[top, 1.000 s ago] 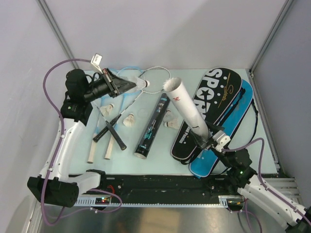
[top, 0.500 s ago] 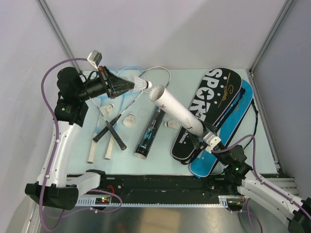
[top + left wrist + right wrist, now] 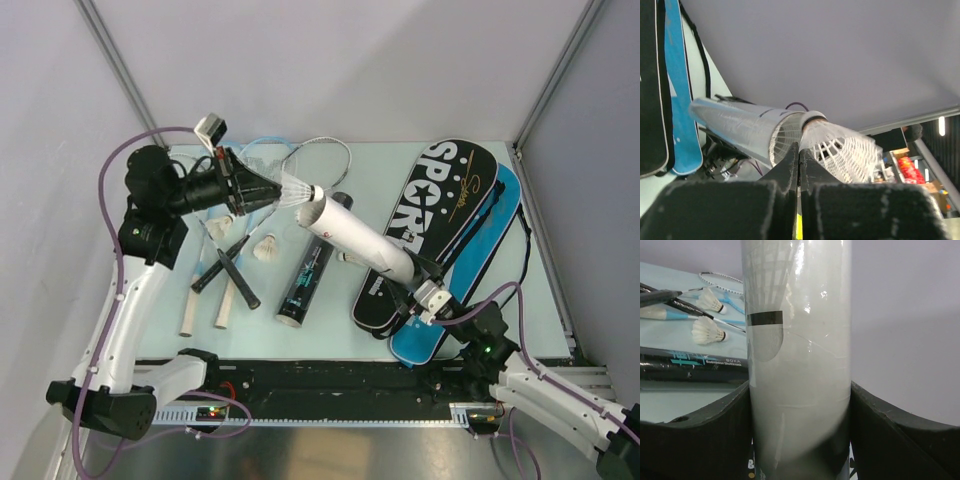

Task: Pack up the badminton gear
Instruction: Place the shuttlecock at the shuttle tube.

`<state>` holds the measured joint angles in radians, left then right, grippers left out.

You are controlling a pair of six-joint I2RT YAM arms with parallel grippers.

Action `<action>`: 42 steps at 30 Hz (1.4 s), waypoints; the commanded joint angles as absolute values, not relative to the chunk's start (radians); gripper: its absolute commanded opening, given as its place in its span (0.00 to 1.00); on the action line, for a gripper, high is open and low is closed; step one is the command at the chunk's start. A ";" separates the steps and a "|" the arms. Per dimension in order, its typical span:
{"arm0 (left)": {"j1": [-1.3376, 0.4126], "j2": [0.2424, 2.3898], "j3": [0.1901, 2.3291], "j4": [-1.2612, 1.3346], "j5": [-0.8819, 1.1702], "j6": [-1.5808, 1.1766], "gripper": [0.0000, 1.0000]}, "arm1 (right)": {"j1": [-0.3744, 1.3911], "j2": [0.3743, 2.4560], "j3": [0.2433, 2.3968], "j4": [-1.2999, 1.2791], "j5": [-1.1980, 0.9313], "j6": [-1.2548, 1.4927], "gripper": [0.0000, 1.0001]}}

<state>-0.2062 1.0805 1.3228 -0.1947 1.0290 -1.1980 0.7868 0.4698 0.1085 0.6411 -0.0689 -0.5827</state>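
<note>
My right gripper (image 3: 418, 285) is shut on the lower end of a long white tube (image 3: 358, 235), also filling the right wrist view (image 3: 800, 370), and holds it tilted up and left over the table. My left gripper (image 3: 274, 190) is shut on the feather skirt of a white shuttlecock (image 3: 297, 189), whose cork head sits at the tube's open mouth (image 3: 790, 137); the shuttlecock (image 3: 842, 150) shows in the left wrist view. A shuttlecock shows through the tube wall (image 3: 767, 315). A black tube (image 3: 308, 270), rackets (image 3: 225, 270) and loose shuttlecocks (image 3: 264, 247) lie on the table.
Black (image 3: 450, 195) and blue (image 3: 490, 235) SPORT bags lie stacked at the right. Racket heads (image 3: 325, 150) lie at the back under the left arm. Frame posts stand at the back corners; cables hang off both arms.
The right gripper has lowered and swung the white tube's mouth left toward the left gripper. The left gripper has brought the shuttlecock to the tube mouth.
</note>
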 commanded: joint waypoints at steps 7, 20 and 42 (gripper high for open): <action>-0.222 1.059 1.201 -0.203 1.072 -1.218 0.00 | 0.793 0.520 0.142 0.776 -0.043 -0.677 0.38; -0.239 1.110 1.265 -0.469 0.993 -0.972 0.25 | 0.796 0.515 0.164 0.687 -0.097 -0.740 0.38; -0.252 1.106 1.473 -0.826 0.760 -0.710 0.70 | 0.806 0.534 0.144 0.750 -0.065 -0.685 0.34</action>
